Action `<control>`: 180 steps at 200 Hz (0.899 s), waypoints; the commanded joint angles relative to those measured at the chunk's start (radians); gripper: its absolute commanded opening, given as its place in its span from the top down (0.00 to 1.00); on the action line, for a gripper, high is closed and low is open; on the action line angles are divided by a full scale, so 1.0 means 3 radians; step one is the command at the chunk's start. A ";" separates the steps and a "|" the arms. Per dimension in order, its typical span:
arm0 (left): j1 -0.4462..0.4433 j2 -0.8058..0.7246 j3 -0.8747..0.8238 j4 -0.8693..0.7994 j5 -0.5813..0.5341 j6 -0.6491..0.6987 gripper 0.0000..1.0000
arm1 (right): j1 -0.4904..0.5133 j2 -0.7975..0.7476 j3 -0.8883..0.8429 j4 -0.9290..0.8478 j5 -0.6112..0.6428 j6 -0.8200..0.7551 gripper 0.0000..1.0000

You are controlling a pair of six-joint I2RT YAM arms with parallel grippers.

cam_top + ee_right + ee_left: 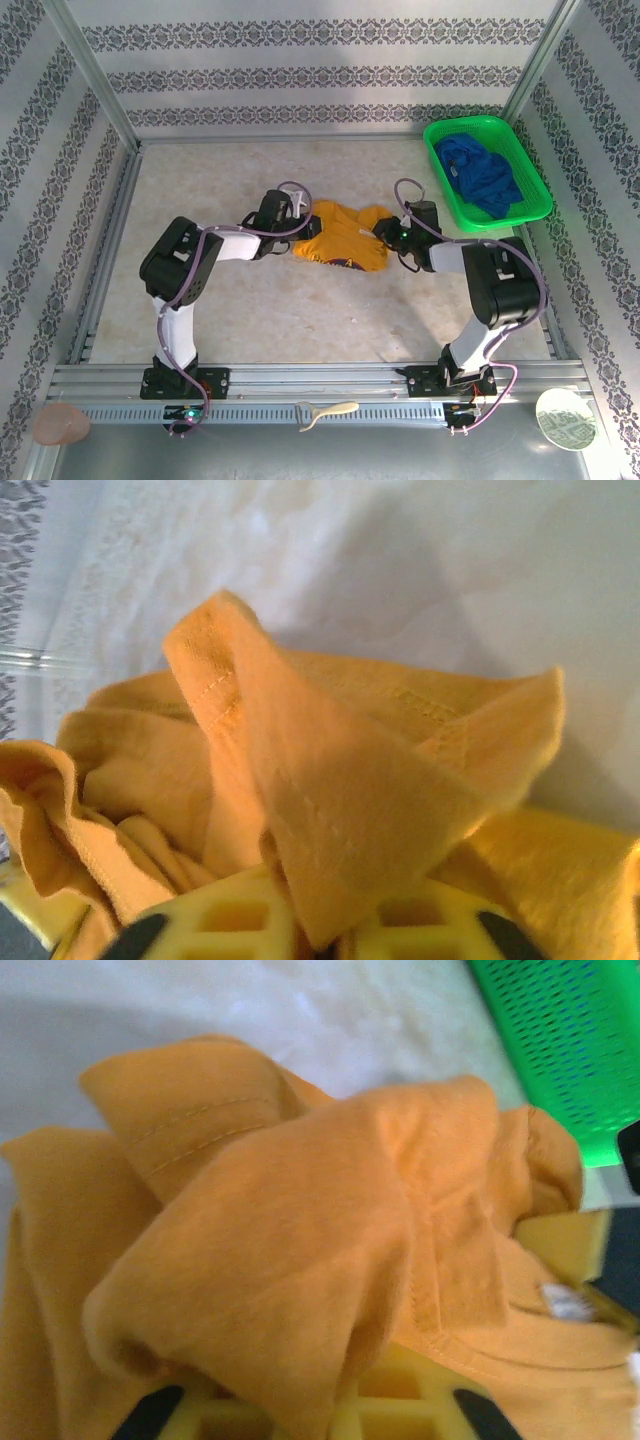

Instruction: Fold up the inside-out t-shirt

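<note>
The inside-out t-shirt [340, 238] is a mustard-yellow bundle, crumpled in the middle of the table, with a dark print edge showing at its near side. My left gripper [305, 228] is at the shirt's left end. In the left wrist view a thick fold of the t-shirt [300, 1240] runs down between the yellow fingers of the left gripper [335, 1415]. My right gripper [385, 232] is at the shirt's right end. A hemmed corner of the t-shirt [360, 790] is pinched in the right gripper [325, 935].
A green basket [440, 132] at the back right holds a deep-blue garment [480, 172]; its mesh wall [560, 1040] shows in the left wrist view. On the front ledge lie a tan disc [60, 425], a cream utensil [325, 412] and a white plate [565, 420].
</note>
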 commanded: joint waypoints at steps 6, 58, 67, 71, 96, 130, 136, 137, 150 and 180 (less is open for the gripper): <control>0.0166 0.0027 0.0071 -0.0281 -0.0241 -0.0031 0.61 | -0.0158 -0.0143 0.0098 -0.0174 0.0119 -0.0124 0.53; 0.0197 -0.0645 0.0253 -0.0859 -0.0163 0.0212 0.24 | -0.0167 -0.1277 0.0066 -0.1027 0.0276 -0.0513 0.60; 0.0189 -0.0735 0.0261 -0.0854 -0.0096 0.0157 0.22 | -0.0094 -0.1366 0.0069 -0.1062 0.0262 -0.0501 0.67; 0.0181 -0.0756 0.0268 -0.0844 -0.0053 0.0138 0.22 | -0.0042 -0.1383 0.0076 -0.1065 0.0254 -0.0480 0.71; 0.0054 -0.0705 0.0401 -0.0821 0.0139 0.0041 0.21 | 0.0353 -0.1202 0.0180 -0.0902 0.0199 -0.0302 0.80; -0.0052 -0.0239 0.0479 -0.0440 0.0372 -0.0306 0.20 | 0.0621 -0.0651 0.0226 -0.0427 0.0332 -0.0059 0.87; -0.0048 -0.0155 0.0477 -0.0390 0.0371 -0.0336 0.20 | 0.0600 -0.0551 0.0215 -0.0379 0.0367 -0.0037 0.87; -0.0047 -0.0143 0.0477 -0.0387 0.0367 -0.0340 0.20 | 0.0598 -0.0534 0.0209 -0.0369 0.0377 -0.0034 0.88; -0.0028 0.0011 0.0494 -0.0360 0.0345 -0.0368 0.20 | 0.0513 -0.0335 0.0126 -0.0213 0.0406 0.0057 0.88; 0.0069 0.0257 0.0526 -0.0303 0.0281 -0.0428 0.20 | 0.0281 0.0087 -0.0058 0.0172 0.0260 0.0303 0.89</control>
